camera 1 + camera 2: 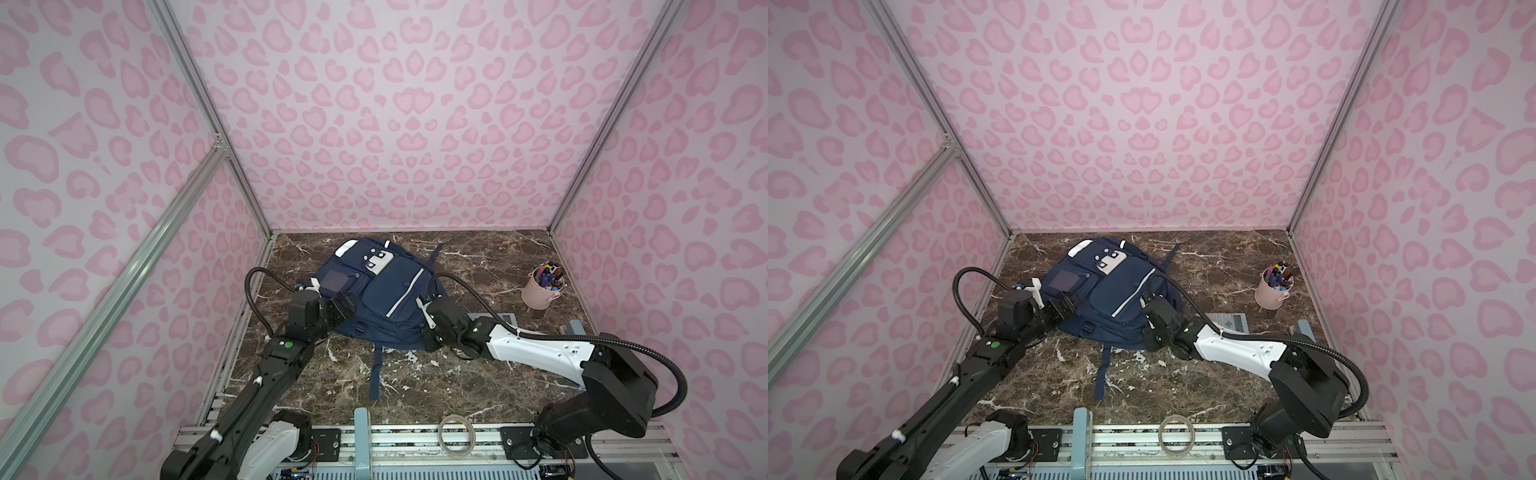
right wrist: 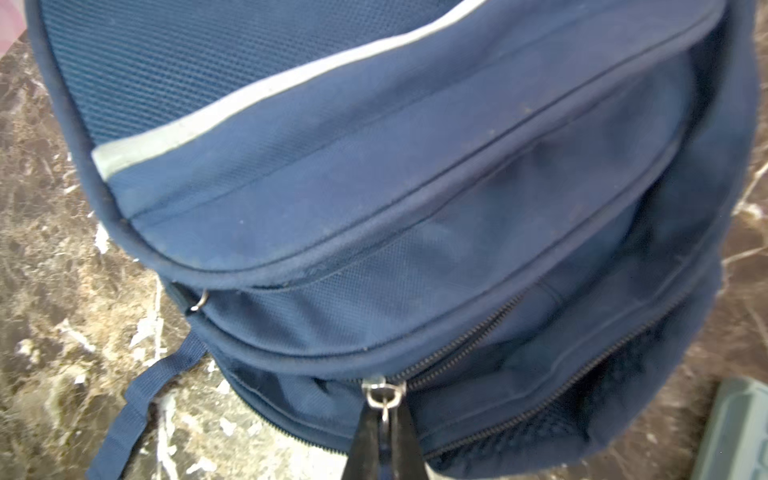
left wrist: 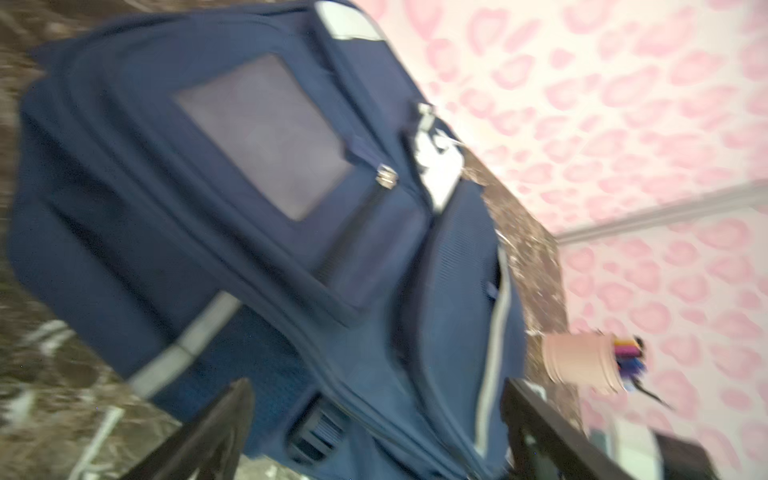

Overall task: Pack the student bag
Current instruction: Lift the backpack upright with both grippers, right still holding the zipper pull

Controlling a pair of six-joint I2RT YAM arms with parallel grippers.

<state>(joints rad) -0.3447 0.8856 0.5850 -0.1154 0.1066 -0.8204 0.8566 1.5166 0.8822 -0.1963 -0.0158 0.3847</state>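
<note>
Marble table holds student bag; right gripper pinches zipper pull.

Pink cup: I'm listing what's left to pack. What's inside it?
Coloured pens and markers stand in the cup, tops poking above the rim. Their lower parts and the cup's bottom are hidden by its wall.

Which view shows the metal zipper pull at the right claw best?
The right wrist view: the zipper pull sits close and sharp, pinched by the shut right claw on the student bag. In both top views it is too small to make out. The left wrist view is blurred and misses it.
</note>
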